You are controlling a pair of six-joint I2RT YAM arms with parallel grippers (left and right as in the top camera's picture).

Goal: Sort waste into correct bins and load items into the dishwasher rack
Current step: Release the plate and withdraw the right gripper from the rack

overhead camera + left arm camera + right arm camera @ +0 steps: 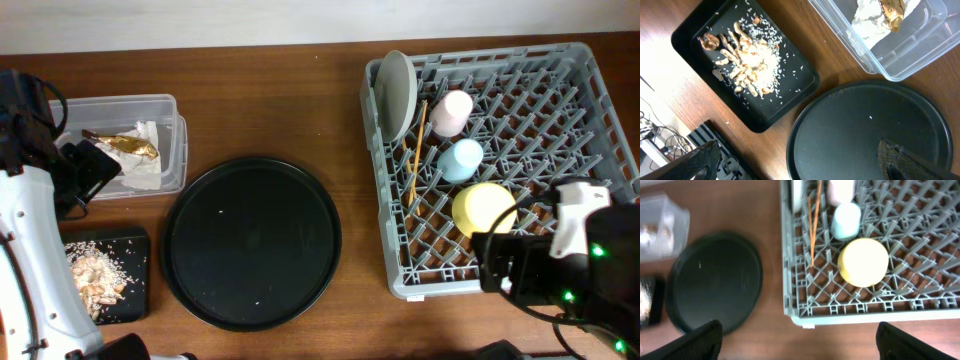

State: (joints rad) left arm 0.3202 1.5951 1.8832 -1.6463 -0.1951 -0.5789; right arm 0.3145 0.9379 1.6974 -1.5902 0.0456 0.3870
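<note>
Currently my right gripper (797,336) hangs, fingers wide apart, at the near edge of the rack (920,298) by the yellow bowl (863,261). My left gripper (800,161): likewise apart, empty.

Flat black rectangular tray (775,102) lies at an angle on the wooden table (805,35). It holds a heap of brownish food scraps (745,62) with white grains (771,62) scattered around it. Clear plastic box (910,45), upper right, contains a crumpled white napkin (867,17) with a gold-brown wrapper (891,12) on it. Large round black tray (865,125) lies below the box, near both containers. Left gripper (797,150) has its fingers (695,162) spread wide, one above the round tray.
</note>
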